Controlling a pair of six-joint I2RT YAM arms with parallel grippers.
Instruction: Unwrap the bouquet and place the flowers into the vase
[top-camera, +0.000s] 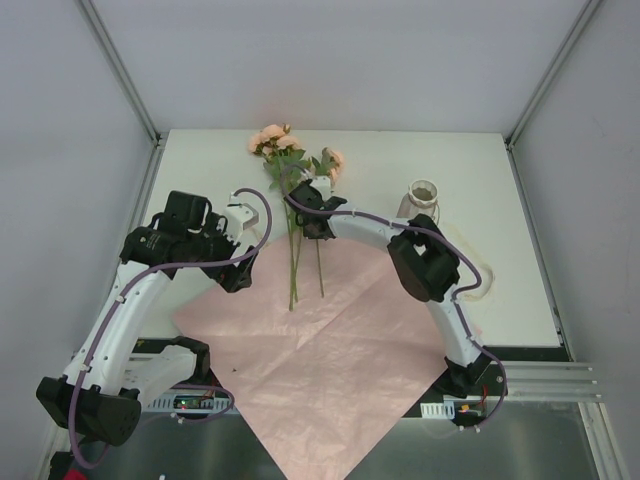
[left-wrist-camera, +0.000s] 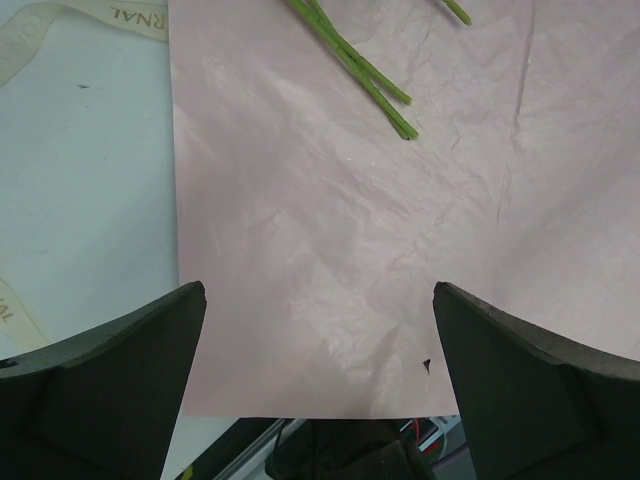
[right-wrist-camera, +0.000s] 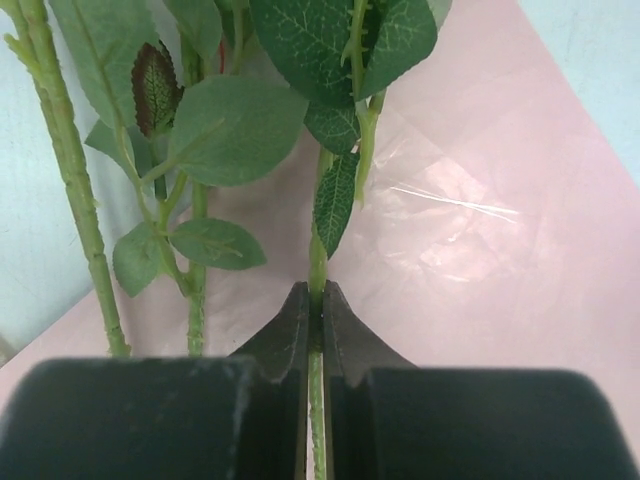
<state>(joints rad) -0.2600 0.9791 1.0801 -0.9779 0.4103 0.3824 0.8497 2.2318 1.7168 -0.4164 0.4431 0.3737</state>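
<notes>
The flowers (top-camera: 290, 185) are laid flat on the table (top-camera: 200, 160), well unwrapped, with the peach-pink blooms towards the far edge and the long green stems run back onto the pink paper sheet (top-camera: 320, 350). The sheet is spread open and creased across the near half of the table, and one corner is hung over the near edge.

The right gripper (right-wrist-camera: 315, 300) is set low over the stems, just below the leaves. Its fingers are pressed together on a single thin stem (right-wrist-camera: 318, 260), which is pinched between the tips. Two further stems (right-wrist-camera: 75, 190) are seen just beside it on the left, untouched. Broad leaves (right-wrist-camera: 235, 130) are crowded above the fingers and hide part of the held stem.

The left gripper (left-wrist-camera: 318, 340) is held over the sheet near its edge, its fingers (left-wrist-camera: 110, 380) spread wide with nothing between them. A cream printed ribbon (left-wrist-camera: 90, 20) is lain on the bare table beside the sheet.

The vase (top-camera: 422, 200) is stood upright on the right of the table, apart from the flowers. The right arm's forearm (top-camera: 370, 228) is stretched across between flowers and vase.
</notes>
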